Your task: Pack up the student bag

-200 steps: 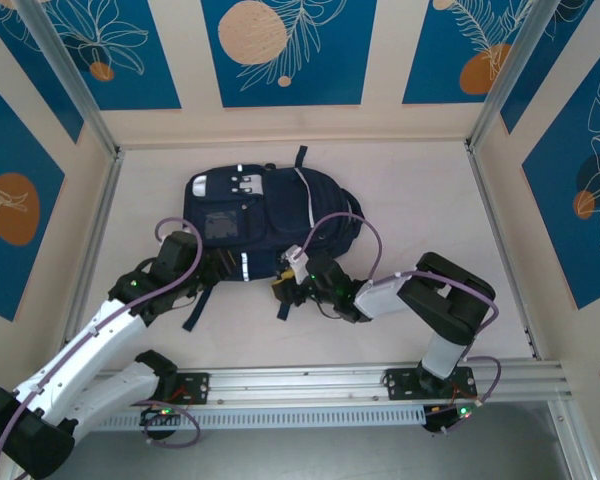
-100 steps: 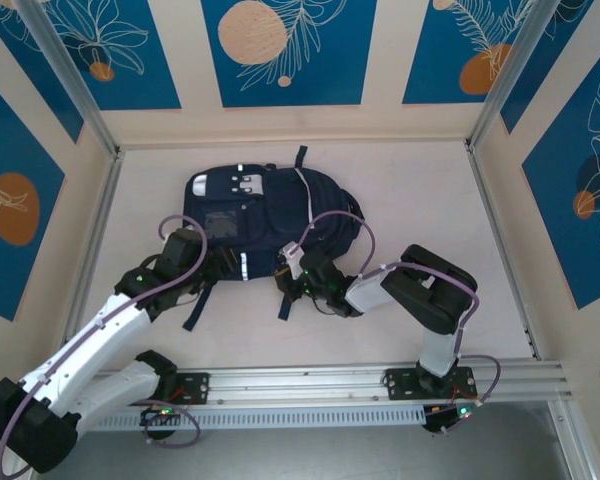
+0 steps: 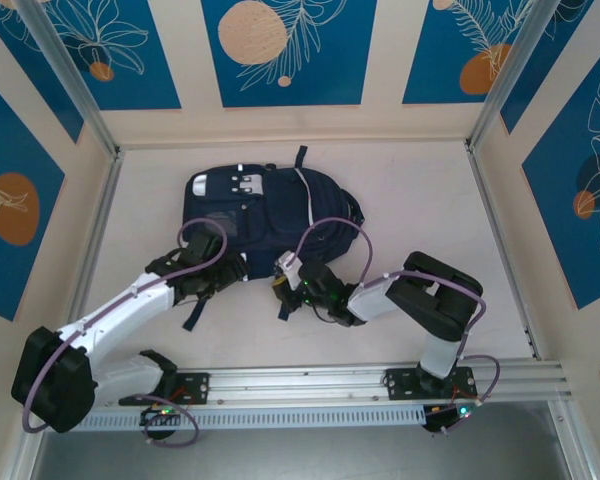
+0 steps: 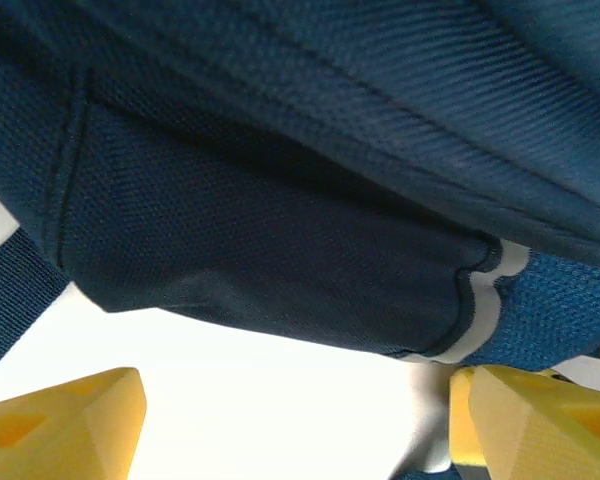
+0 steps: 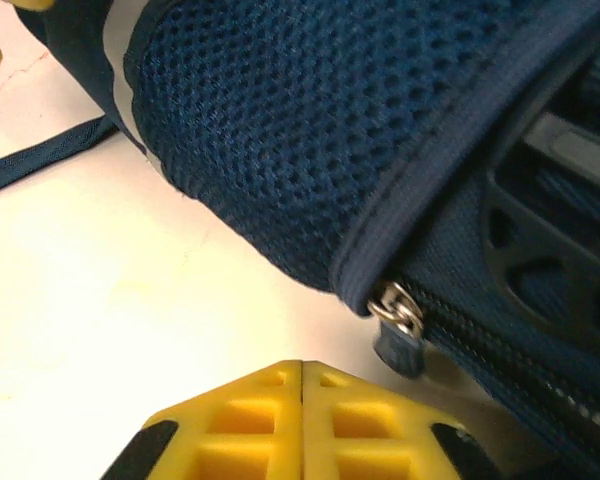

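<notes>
The student bag (image 3: 265,215) is laid upper centre of the frame. The left end effector (image 4: 295,412) is spread wide. The right end effector (image 5: 302,400) is pinched shut on nothing, so the zip pull (image 5: 397,330) beside it could be missed.

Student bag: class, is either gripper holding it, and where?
Neither holds the student bag: right gripper shut empty near its zipper pull, left gripper open.

L arm (image 3: 110,320) & R arm (image 3: 420,300): white link shells w/ black joints; purple cable (image 3: 335,221) looped along ea. Bases (image 3: 442,382) black, green LEDs. Fingers (image 5: 250,420) yellow plastic w/ moulded lattice recesses, black side patches.
</notes>
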Robot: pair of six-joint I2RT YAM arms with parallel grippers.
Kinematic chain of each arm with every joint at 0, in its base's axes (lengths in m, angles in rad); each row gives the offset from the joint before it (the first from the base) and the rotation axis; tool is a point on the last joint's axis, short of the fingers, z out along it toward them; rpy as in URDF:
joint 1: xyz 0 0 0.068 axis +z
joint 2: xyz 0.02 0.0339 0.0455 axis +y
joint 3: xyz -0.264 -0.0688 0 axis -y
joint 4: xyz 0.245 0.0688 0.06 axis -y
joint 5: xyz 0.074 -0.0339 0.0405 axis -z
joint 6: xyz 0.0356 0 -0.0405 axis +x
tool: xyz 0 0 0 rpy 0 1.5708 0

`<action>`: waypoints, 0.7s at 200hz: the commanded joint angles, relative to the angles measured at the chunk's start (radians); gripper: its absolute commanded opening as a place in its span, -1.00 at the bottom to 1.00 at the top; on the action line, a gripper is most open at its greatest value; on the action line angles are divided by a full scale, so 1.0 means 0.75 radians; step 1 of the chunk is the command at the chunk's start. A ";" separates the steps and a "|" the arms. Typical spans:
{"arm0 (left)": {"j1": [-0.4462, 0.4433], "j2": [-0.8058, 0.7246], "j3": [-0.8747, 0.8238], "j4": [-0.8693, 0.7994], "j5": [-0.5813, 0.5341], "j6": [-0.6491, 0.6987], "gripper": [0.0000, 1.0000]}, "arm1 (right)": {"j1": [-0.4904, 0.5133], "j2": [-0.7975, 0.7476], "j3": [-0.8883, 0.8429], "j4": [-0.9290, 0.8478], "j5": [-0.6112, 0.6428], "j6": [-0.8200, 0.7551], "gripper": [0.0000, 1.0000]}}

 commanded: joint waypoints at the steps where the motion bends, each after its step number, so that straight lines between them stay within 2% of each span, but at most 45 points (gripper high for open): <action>1: 0.014 -0.011 -0.014 0.062 0.014 -0.037 0.66 | -0.009 -0.018 -0.065 0.123 0.052 -0.061 -0.34; 22: 0.015 -0.041 -0.033 0.079 -0.015 -0.016 0.65 | -0.013 0.034 -0.148 0.330 0.023 -0.167 -0.16; 54: 0.014 -0.076 -0.077 0.134 -0.016 -0.005 0.64 | -0.018 0.156 -0.207 0.620 -0.006 -0.287 -0.07; 140: 0.014 -0.058 -0.094 0.182 -0.014 0.020 0.62 | -0.040 0.347 -0.107 0.832 0.069 -0.263 -0.08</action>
